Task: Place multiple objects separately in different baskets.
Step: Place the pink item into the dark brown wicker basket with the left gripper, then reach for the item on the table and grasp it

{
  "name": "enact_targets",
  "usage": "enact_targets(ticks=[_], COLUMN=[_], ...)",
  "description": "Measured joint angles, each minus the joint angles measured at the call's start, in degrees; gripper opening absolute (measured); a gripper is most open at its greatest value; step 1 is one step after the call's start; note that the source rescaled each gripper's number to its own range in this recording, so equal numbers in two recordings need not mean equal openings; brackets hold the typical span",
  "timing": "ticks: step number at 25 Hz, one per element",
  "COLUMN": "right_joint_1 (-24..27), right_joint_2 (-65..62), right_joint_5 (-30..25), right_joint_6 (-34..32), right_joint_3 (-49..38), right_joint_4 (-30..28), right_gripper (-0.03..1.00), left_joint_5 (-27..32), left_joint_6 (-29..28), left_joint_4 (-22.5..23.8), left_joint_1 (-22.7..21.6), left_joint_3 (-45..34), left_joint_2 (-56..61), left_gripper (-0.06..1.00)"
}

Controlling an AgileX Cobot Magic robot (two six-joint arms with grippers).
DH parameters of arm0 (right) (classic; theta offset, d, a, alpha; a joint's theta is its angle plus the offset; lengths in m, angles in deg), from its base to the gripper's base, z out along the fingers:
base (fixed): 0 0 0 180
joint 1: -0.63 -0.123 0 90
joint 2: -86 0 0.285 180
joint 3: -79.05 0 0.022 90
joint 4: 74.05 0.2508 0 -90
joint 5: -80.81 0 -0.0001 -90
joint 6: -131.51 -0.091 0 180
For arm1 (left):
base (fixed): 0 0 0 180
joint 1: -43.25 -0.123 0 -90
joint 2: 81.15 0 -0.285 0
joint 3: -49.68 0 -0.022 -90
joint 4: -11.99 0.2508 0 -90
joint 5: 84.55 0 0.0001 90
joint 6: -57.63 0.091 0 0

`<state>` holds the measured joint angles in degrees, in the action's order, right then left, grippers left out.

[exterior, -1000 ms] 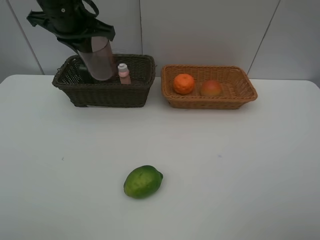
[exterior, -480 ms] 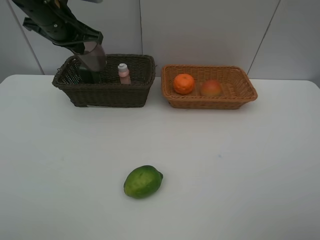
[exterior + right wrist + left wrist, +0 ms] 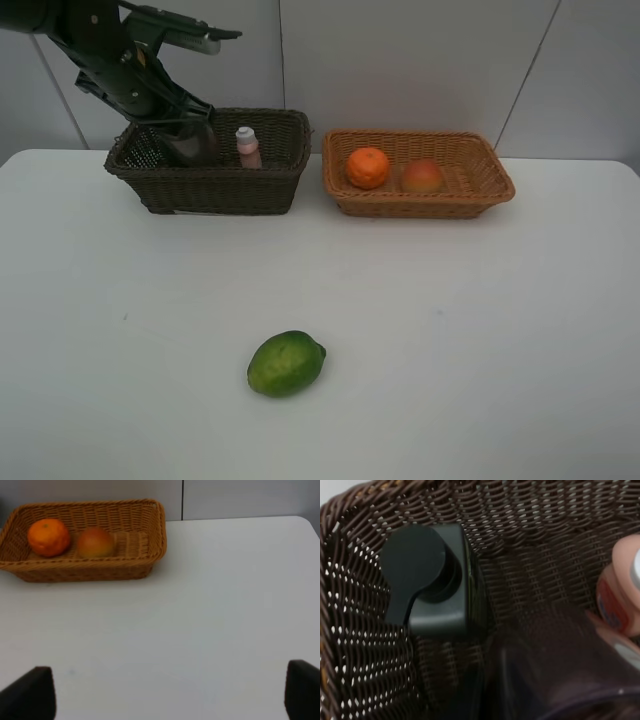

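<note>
My left gripper [image 3: 183, 128] reaches down into the dark brown basket [image 3: 210, 185] at the back left, shut on the translucent purplish cup [image 3: 192, 147], which sits low inside. In the left wrist view the cup [image 3: 560, 680] is right beside the dark pump bottle [image 3: 427, 580] and the pink white-capped bottle [image 3: 620, 595]. The pink bottle [image 3: 247, 146] stands upright. The tan basket [image 3: 480, 192] holds the orange [image 3: 367, 167] and the peach-like fruit [image 3: 423, 177]. A green fruit [image 3: 286, 363] lies on the table in front. My right gripper [image 3: 165, 687] hangs open over bare table.
The white table [image 3: 480, 320] runs back to a white wall just behind both baskets. In the right wrist view the tan basket [image 3: 155, 530] with the orange [image 3: 48, 537] and the peach-like fruit [image 3: 95, 542] lies beyond the gripper.
My left arm has swung left and lowered the cup from above the dark basket's rim down into it. The fruits, the pink bottle and the right side have not moved.
</note>
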<state>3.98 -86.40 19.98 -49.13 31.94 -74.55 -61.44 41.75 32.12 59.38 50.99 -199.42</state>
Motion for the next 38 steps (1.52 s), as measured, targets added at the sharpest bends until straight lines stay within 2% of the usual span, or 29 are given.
enact_targets(ticks=[6,11,13,19,21,23,27,31,38], right_joint_1=[0.0,0.0,0.0,0.0,0.0,0.0,0.0,0.0,0.0], right_joint_2=[0.0,0.0,0.0,0.0,0.0,0.0,0.0,0.0,0.0], right_joint_5=[0.0,0.0,0.0,0.0,0.0,0.0,0.0,0.0,0.0], right_joint_6=[0.0,0.0,0.0,0.0,0.0,0.0,0.0,0.0,0.0], right_joint_3=[0.0,0.0,0.0,0.0,0.0,0.0,0.0,0.0,0.0], right_joint_4=[0.0,0.0,0.0,0.0,0.0,0.0,0.0,0.0,0.0], right_gripper=[0.97,0.97,0.97,0.97,0.97,0.97,0.97,0.97,0.97], left_joint_5=[-2.2,-1.5,-1.5,-1.4,-1.4,-1.4,-0.7,2.5,14.6], left_joint_6=[0.0,0.0,0.0,0.0,0.0,0.0,0.0,0.3,6.1], left_joint_4=[0.3,0.3,0.3,0.3,0.3,-0.1,-1.4,-2.4,-7.6], left_joint_1=[0.0,0.0,0.0,0.0,0.0,0.0,0.9,3.5,9.7], left_joint_3=[0.0,0.0,0.0,0.0,0.0,0.0,0.0,0.0,0.0], left_joint_2=[-0.2,-0.2,-0.2,-0.2,-0.2,-0.2,0.9,3.5,6.2], left_gripper=[0.02,0.16,0.25,0.70,0.82,0.89,0.92,0.92,0.92])
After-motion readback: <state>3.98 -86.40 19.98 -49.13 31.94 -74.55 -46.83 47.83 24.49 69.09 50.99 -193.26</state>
